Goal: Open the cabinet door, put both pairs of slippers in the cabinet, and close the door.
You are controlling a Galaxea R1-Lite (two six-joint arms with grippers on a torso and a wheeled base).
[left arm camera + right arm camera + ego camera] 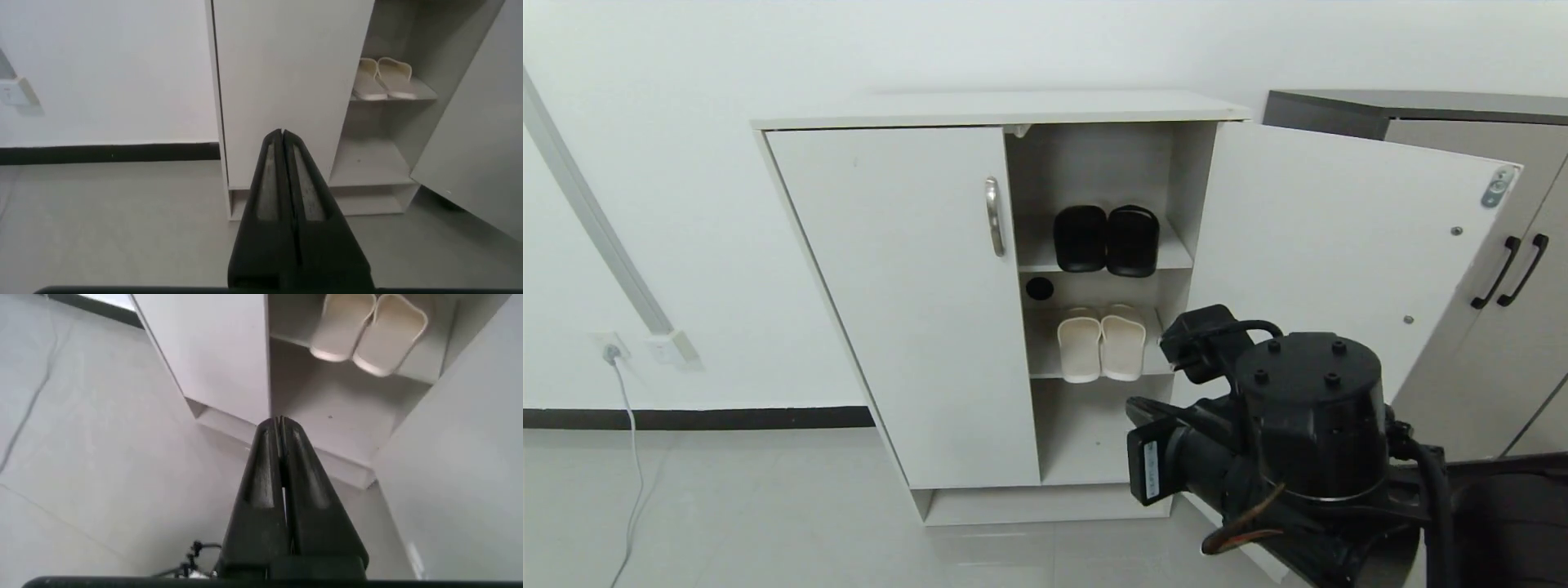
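The white cabinet (898, 310) stands against the wall with its right door (1339, 245) swung open and its left door shut. A black pair of slippers (1106, 238) sits on the upper shelf. A cream pair of slippers (1101, 343) (384, 77) (372, 328) rests on the middle shelf. My right arm is low in front of the open door, and its gripper (282, 425) is shut and empty, facing the cabinet's bottom compartment. My left gripper (282, 135) is shut and empty, held back from the closed left door.
A grey cabinet (1486, 245) with black handles stands just right of the open door. A wall socket with a cable (613, 355) is at the left. Bare tiled floor (727, 506) spreads in front of the cabinet.
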